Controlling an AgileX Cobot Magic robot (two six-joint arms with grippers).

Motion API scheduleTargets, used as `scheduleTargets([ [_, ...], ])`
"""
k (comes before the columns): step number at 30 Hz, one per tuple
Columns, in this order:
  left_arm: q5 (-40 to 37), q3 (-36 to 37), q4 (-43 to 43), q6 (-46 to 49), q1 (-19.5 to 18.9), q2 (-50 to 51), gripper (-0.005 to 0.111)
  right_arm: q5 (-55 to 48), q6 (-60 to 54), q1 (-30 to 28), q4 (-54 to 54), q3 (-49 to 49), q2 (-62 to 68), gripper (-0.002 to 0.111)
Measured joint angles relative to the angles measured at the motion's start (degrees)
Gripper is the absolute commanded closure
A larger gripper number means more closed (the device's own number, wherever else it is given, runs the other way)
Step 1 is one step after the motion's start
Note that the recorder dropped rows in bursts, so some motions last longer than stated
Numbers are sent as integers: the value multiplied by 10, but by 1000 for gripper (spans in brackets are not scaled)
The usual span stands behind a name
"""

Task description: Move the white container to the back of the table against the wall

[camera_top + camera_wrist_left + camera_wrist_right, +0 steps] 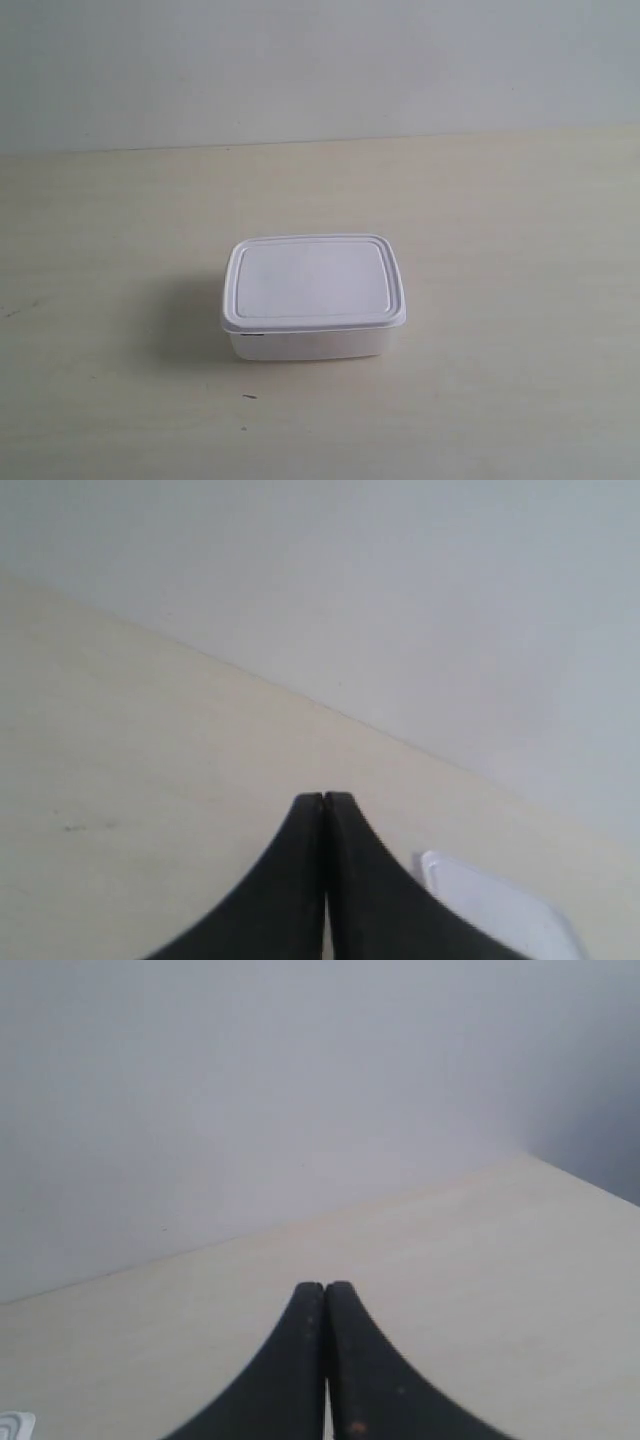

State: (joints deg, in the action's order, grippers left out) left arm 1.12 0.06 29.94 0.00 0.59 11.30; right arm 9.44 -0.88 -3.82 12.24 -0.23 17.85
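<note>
The white container (314, 294) sits with its lid on near the middle of the beige table (520, 250), well away from the pale wall (320, 60) behind. No arm shows in the exterior view. My left gripper (325, 798) is shut with nothing between its black fingers; a corner of the white container (495, 910) shows beside it, apart from the fingers. In the right wrist view my right gripper (325, 1286) is likewise shut and empty above the table (480, 1260), and a sliver of the white container (15, 1426) peeks in at the frame's edge.
A small dark speck (249, 397) lies on the tabletop just in front of the box, and a faint smudge (20, 308) marks the table at the exterior view's left. The table's far edge (320, 142) meets the wall.
</note>
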Motion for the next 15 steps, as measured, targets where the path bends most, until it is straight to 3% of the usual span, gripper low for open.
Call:
scheduleTargets([
  [4, -5, 0, 36, -79, 0, 0, 107, -4, 15, 0, 0, 0, 0, 108],
  [10, -24, -3, 35, -85, 0, 3, 107, -56, 51, 0, 50, -8, 0, 108],
  [12, -56, -36, 27, -85, 0, 41, 107, -114, 50, 0, 61, -56, 23, 108],
  [15, -162, -156, -73, -86, 0, 194, 107, -198, 47, 0, 18, -176, 150, 108],
])
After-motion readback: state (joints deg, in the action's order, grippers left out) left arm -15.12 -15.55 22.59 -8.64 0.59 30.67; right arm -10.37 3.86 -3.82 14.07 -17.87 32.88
